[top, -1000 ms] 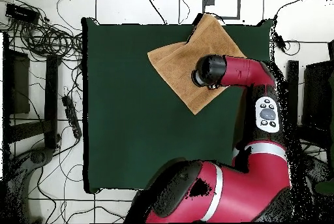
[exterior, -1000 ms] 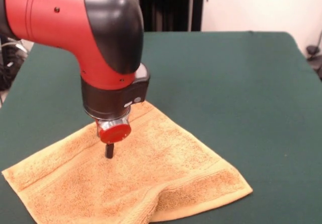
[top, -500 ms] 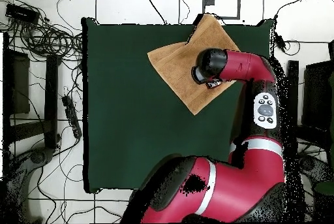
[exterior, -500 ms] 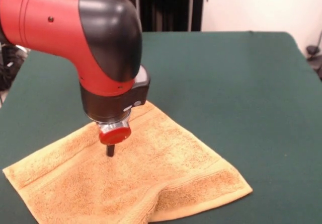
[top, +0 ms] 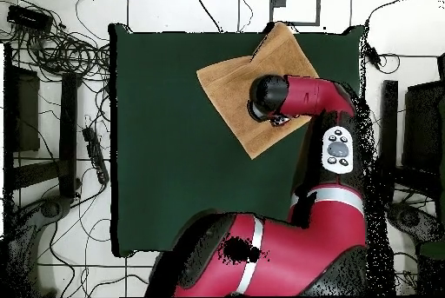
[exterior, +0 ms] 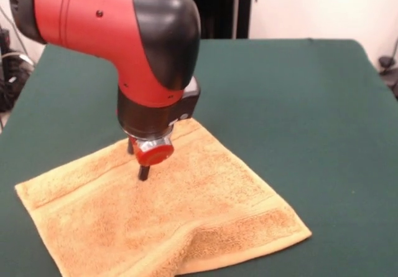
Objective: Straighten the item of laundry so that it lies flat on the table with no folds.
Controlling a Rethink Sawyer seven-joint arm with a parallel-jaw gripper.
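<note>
hand [exterior: 143, 172] tip on towel [exterior: 205, 208] – grip state unclear – fold at near edge

My work surface: a large rectangular tabletop [exterior: 298, 103] covered in plain dark green felt-like cloth. One thing lies directly on it, a small, roughly square orange-tan terry-cloth towel [exterior: 205, 208] with a hemmed border, set diagonally near one corner [top: 228, 86]; a raised fold runs along its nearest edge in the front view.

Bright, even light, soft shadows, sharp focus, no glare
</note>
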